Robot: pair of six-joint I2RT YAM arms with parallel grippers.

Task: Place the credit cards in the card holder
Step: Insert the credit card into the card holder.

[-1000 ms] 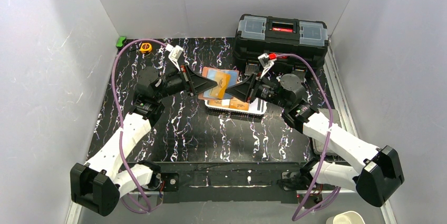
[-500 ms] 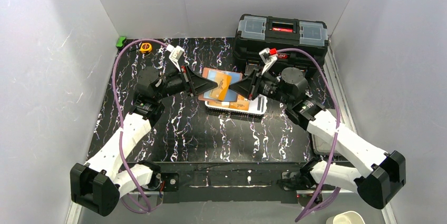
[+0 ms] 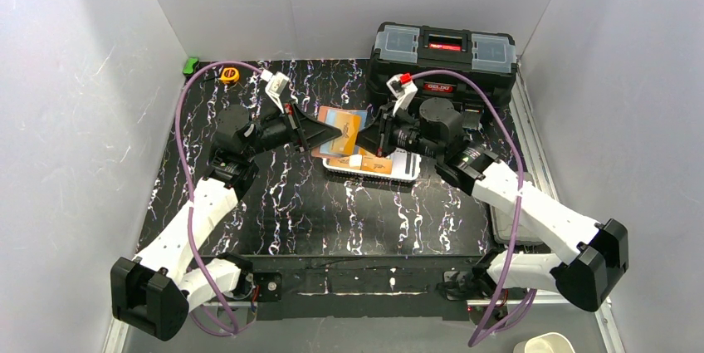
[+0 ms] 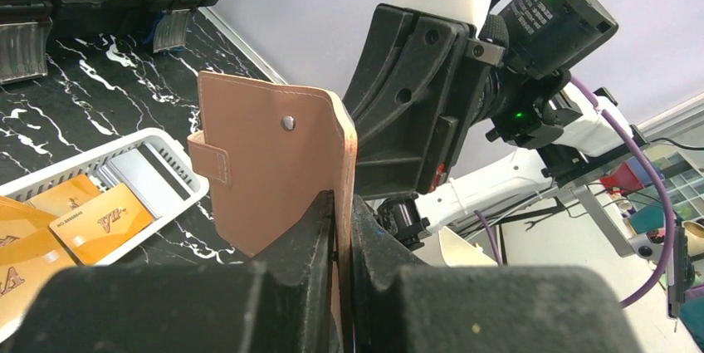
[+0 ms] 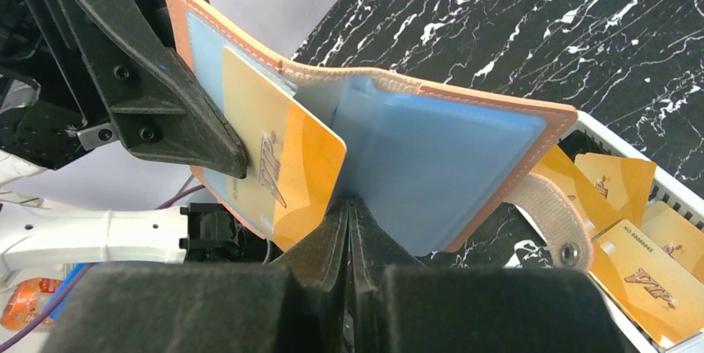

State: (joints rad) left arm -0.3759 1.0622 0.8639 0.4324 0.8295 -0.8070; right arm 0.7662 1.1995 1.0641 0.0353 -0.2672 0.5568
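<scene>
My left gripper (image 3: 335, 132) is shut on one flap of the salmon-pink card holder (image 3: 339, 119) and holds it open and upright above the table; in the left wrist view my left gripper (image 4: 343, 208) pinches its outer side (image 4: 274, 162). My right gripper (image 3: 363, 140) is shut but empty, beside the edge of an orange credit card (image 5: 278, 162). The card's far end lies against the light blue inside of the holder's (image 5: 440, 154) left flap, by the left finger (image 5: 158, 95). More orange cards (image 5: 639, 266) lie in the white basket (image 3: 407, 172).
A black toolbox (image 3: 444, 50) stands at the back right, close behind my right wrist. A yellow tape measure (image 3: 229, 75) and a green object (image 3: 191, 64) lie at the back left. White walls enclose the table on three sides.
My right wrist has swung left and toward the back, while the orange card has stayed in place on the open holder. The left arm has held still.
</scene>
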